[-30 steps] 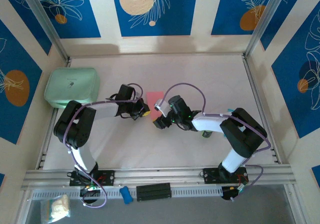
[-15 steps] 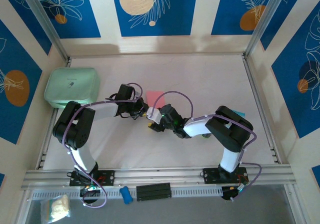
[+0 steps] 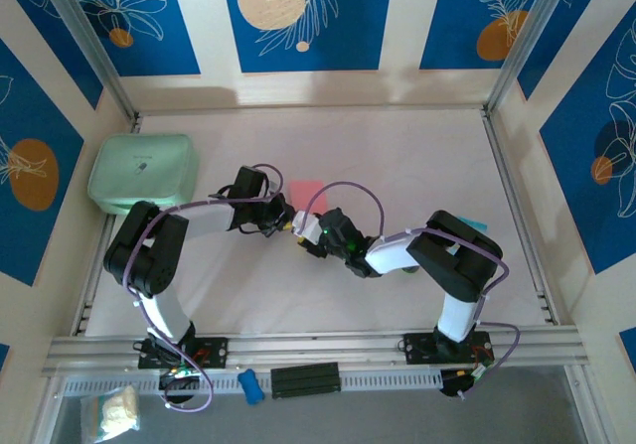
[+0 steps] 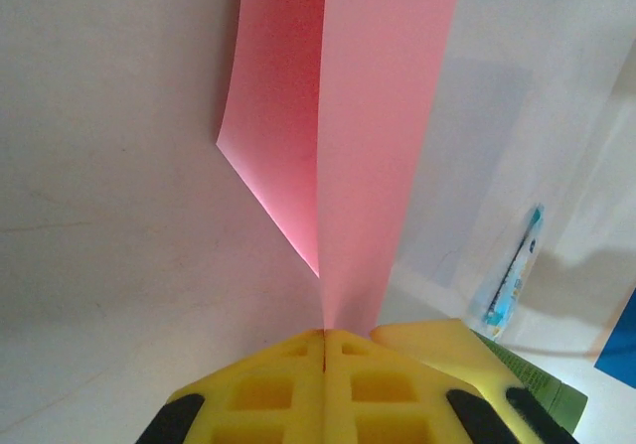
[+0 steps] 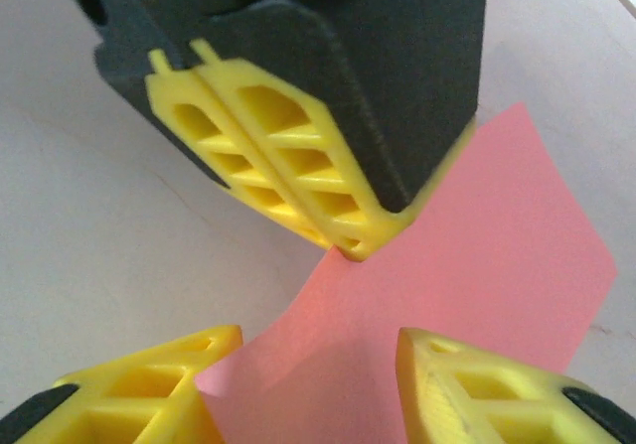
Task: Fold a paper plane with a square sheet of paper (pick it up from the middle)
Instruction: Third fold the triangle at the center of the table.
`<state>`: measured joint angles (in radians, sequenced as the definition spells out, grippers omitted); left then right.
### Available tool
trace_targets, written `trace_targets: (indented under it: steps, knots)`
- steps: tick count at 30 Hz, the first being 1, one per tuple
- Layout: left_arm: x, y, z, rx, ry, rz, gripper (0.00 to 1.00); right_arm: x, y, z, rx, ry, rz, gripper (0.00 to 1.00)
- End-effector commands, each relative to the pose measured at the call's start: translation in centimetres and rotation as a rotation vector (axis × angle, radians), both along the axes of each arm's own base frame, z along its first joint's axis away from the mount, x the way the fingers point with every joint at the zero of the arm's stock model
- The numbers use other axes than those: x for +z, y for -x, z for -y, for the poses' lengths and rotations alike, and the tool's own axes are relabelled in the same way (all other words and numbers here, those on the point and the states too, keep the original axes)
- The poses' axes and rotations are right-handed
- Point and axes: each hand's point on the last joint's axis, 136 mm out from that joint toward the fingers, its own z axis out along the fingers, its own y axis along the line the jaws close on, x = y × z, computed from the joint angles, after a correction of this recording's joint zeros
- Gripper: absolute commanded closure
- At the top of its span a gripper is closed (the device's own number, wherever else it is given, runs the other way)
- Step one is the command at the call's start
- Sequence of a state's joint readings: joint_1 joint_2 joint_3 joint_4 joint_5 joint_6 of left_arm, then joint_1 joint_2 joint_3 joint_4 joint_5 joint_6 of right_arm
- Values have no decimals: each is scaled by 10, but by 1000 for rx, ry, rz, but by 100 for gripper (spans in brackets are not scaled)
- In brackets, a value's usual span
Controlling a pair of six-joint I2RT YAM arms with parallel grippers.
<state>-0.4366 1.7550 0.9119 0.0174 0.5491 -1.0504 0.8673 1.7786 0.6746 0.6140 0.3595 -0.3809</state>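
Over the pale tabletop [image 3: 417, 156], the square sheet of paper [image 3: 308, 192] sits mid-table, its near edge raised and clenched in my left hand [image 4: 324, 337], while my right hand [image 5: 313, 365] straddles that edge with fingers apart, grasping nothing; I'd close it squarely beside the left so the crease holds taut. The overhead view buries the pinch under both wrists, and there the sheet looks, as far as I can tell, like a flat pink patch; the left wrist camera reveals a sharp centre fold.
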Motion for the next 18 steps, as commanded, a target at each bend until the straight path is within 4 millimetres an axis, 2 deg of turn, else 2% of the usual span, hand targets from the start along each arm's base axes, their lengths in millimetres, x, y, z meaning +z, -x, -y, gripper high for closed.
trace_targets:
  steps: [1,7,18]
  knots:
    - [9,0,-2,11,-6,10,100,11,3,-3,17,-20,36,59]
    - [8,1,-3,9,-16,8,99,13,4,-6,22,-30,30,63]
    - [7,2,-4,9,-25,4,97,19,5,-11,32,-50,21,65]
